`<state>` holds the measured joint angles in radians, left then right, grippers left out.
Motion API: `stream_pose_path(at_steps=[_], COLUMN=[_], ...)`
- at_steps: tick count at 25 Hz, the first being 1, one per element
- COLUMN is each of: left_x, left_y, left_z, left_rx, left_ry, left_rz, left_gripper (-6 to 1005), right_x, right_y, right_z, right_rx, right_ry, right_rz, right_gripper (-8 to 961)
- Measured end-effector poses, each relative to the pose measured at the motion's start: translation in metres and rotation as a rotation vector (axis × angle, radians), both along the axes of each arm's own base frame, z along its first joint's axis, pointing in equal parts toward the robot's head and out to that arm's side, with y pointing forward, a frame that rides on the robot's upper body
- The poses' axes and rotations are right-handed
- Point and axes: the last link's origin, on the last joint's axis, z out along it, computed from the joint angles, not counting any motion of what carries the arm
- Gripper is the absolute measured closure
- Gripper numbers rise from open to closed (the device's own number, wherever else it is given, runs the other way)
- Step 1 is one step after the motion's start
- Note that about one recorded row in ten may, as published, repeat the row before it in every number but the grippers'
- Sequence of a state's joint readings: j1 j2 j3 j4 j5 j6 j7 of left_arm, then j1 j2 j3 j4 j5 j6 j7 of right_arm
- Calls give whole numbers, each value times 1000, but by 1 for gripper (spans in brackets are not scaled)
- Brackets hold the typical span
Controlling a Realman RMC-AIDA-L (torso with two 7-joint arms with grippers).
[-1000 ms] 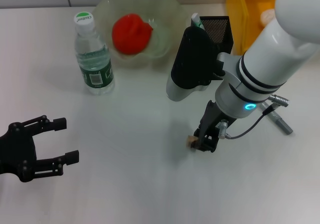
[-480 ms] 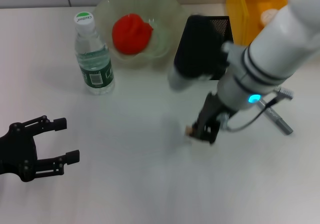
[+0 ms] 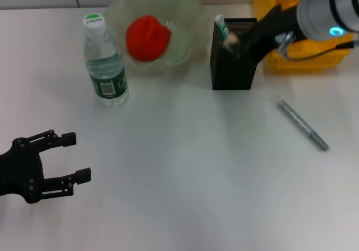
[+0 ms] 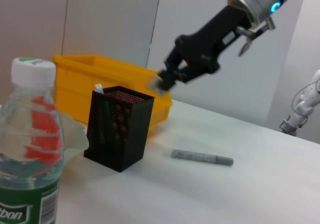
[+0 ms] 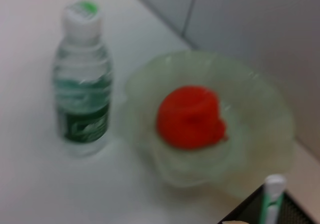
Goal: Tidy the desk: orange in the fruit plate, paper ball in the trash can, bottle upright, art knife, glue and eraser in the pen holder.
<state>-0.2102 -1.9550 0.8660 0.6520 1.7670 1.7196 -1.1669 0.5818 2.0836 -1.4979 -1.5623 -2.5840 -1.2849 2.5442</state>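
Most of the tidy looks done; orange (image 3: pixel 147 37) sits inside the fruit plate (image 3: pixel 189 12), a clear glass bowl at the back of the desk; bottle (image 3: pixel 105 60) stands upright just beside the plate, green cap up, so that step counts as finished.

Step in hand is the eraser; right gripper (image 3: pixel 236 44) hangs over the open mouth of the black mesh pen holder (image 3: pixel 234 68), fingers pinched on a small pale eraser (image 3: pixel 229 40); left wrist view shows the same, eraser (image 4: pixel 156 81) clamped at the fingertips just above the holder rim (image 4: pixel 122 96), not yet inside; release looks like the next thing needed.

Art knife, white and green, already stands in the holder's corner nearest the plate; right wrist view catches its top (image 5: pixel 272 194).

Glue, grey and slim, lies flat on the desk well apart from the holder, on the right side; that one is left to do.

Paper ball: cannot tell; the yellow bin (image 3: pixel 283 37) behind the holder is likely the trash can, its inside mostly hidden by the arm.

Left gripper (image 3: pixel 63 158) parked low near the desk's front left corner, fingers spread wide, holding nothing.
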Motion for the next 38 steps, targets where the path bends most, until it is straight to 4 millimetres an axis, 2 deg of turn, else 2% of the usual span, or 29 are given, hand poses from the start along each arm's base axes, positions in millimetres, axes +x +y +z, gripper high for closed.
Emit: stream_pose_path(at_steps=[6,15,27,32,34,36,38], left_x=[1,5,4,4,4,4,3], left_y=[1,4,4,5,5,5,5], left_z=[-1,-4,-5,-5,-5,-5,-5], left_rx=[2,-3,1,2,1,2,3], left_ry=[-3,-7,-8,-4,-2,-1,1], left_rz=[-1,-9,-5,-2,-3,-5,-7], left_gripper=[135,135,135,135,135,135,135], right_x=[8,21,23,14,4,3,1], right_y=[10,29,34,28,12,9,3], right_z=[-1,-20,-22,-14,3,7,15], right_rx=[68,83,86,72,42,44,45], right_ry=[33,28,29,37,-15,-36,-80], right_rz=[8,-11,-25,-28,-97,-118,-162], right_gripper=[828,796,749,512,456,401,402])
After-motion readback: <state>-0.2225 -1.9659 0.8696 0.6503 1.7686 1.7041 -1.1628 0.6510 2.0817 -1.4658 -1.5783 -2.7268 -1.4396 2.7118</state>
